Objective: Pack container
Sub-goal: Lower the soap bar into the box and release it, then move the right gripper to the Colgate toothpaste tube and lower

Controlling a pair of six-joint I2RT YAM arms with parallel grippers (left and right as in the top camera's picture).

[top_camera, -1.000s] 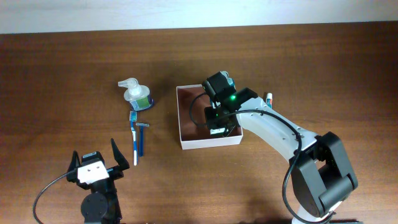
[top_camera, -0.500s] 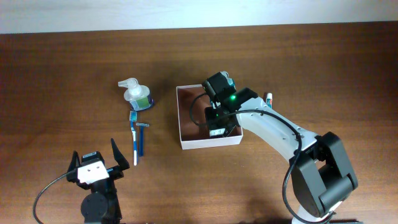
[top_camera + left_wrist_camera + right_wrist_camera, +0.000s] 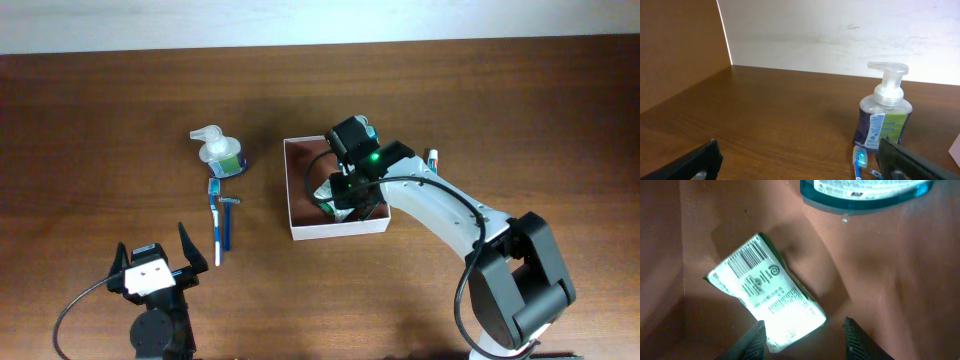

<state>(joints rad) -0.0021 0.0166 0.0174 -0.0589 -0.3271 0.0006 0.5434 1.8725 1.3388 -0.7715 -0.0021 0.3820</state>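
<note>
At bench (image 3: 100,120) centre, found the container (image 3: 340,229), white-walled, reddish-brown inside. Saw the right tool (image 3: 804,325) down inside it, fingers spread and gripping nothing, just above a white-labelled packet (image 3: 767,297) lying on the bottom, seemingly untouched. Noted a teal bottle (image 3: 865,190) on that same bottom. Spotted the left tool (image 3: 153,250) gaping wide, empty, front-left; pump bottle (image 3: 218,152), toothbrush (image 3: 216,225) and razor (image 3: 230,205) left of the container.

Table (image 3: 120,110): wood grain, smooth, looked faintly glossy; container (image 3: 338,230): walls looked matt white card, floor matt reddish-brown; pump bottle (image 3: 883,117): clear glossy plastic; packet (image 3: 767,302): wrapper shone
</note>
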